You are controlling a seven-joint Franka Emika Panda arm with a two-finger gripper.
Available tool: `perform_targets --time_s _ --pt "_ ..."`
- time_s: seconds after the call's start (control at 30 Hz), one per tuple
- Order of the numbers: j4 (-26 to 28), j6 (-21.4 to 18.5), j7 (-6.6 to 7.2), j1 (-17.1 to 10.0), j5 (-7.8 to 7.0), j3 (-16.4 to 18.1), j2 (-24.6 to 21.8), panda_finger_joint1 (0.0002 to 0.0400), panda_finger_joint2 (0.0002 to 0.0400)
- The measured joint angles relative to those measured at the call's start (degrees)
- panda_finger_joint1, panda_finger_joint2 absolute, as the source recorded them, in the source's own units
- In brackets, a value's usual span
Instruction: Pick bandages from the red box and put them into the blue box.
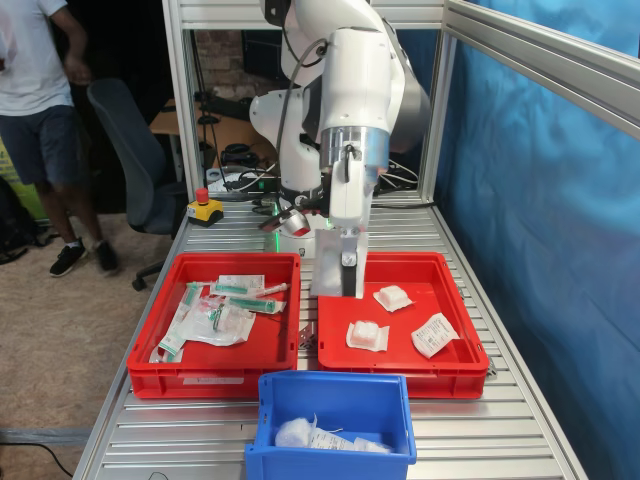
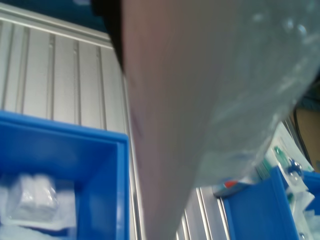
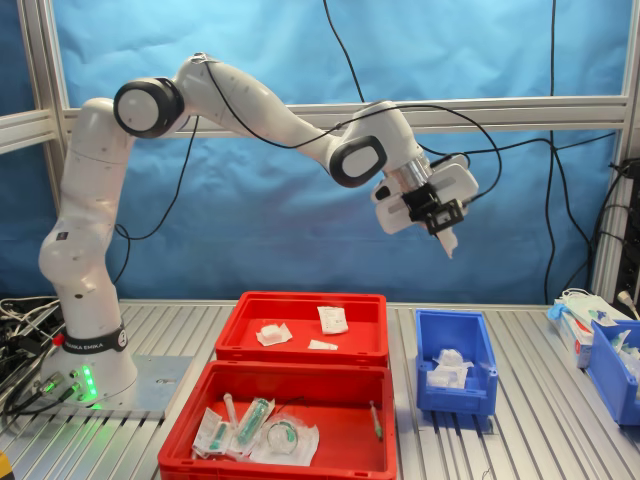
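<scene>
Item one, in the second exterior view: the arm, its base at the second exterior view's far left, reaching high across to the right. Item two: the red box, plain-walled, holding three loose bandages, which I log at roughly 9, 1 and 5 o'clock of its floor. At 6 o'clock of it sits a twin red tray with long green-printed pouches; not my stock. Item three: the gripper, well above the table, jaws closed to a narrow gap on one held bandage, whose white corner hangs below the tips; in the wrist view its clear wrapping blurs across the lens. Item four: the blue box, at 3 o'clock of the red box and directly at 6 o'clock of the gripper, already holding a few white packets. In the first exterior view the same box stands nearest the camera, in front of both trays. I judge the carry step to be in hand, with the load over its target. The next move calls for a straight descent toward the rim, kept centred because this bin is narrow, then parting the jaws and lifting clear before I go for any of the three remaining.
</scene>
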Motion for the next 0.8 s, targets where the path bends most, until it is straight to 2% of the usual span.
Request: perform_targets --time_s 0.5,0.8 --pt "7.3 -0.3 0.00 -6.0 0.00 1.2 8.1 0.0059 0.0059" --pt "9.7 -0.4 0.00 -8.1 0.00 2.6 10.6 0.0059 0.0059"
